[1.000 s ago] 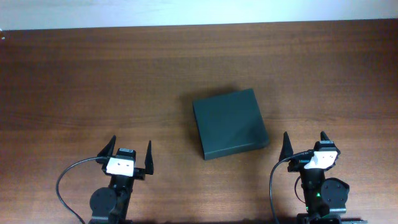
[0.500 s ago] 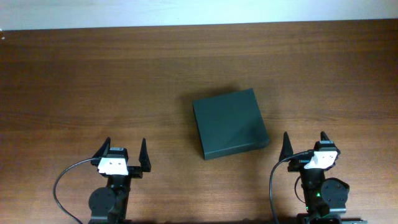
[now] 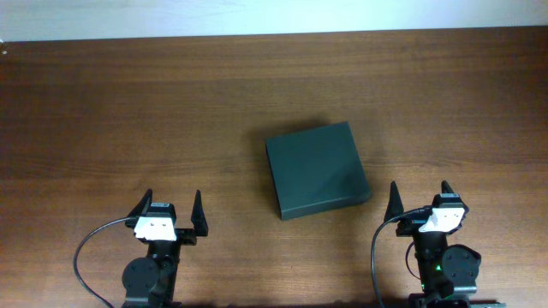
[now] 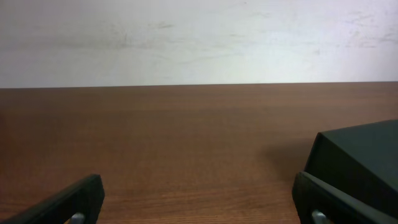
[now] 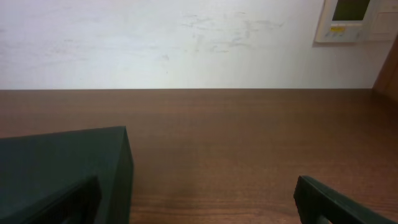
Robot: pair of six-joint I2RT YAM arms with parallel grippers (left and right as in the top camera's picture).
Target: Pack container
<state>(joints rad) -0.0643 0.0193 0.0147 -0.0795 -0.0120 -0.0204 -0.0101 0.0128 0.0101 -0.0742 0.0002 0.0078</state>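
Note:
The container (image 3: pixel 316 168) is a dark green-black box with its lid shut, lying flat near the middle of the wooden table. It shows at the right edge of the left wrist view (image 4: pixel 360 158) and at the left of the right wrist view (image 5: pixel 59 165). My left gripper (image 3: pixel 171 207) is open and empty near the front edge, to the box's left. My right gripper (image 3: pixel 420 197) is open and empty at the front right, just right of the box.
The brown wooden table (image 3: pixel 128 111) runs back to a white wall (image 4: pixel 199 37). A white wall panel (image 5: pixel 354 18) hangs at the far right.
My left gripper has drawn back slightly toward the front left since a second ago. The right arm and the container have not moved.

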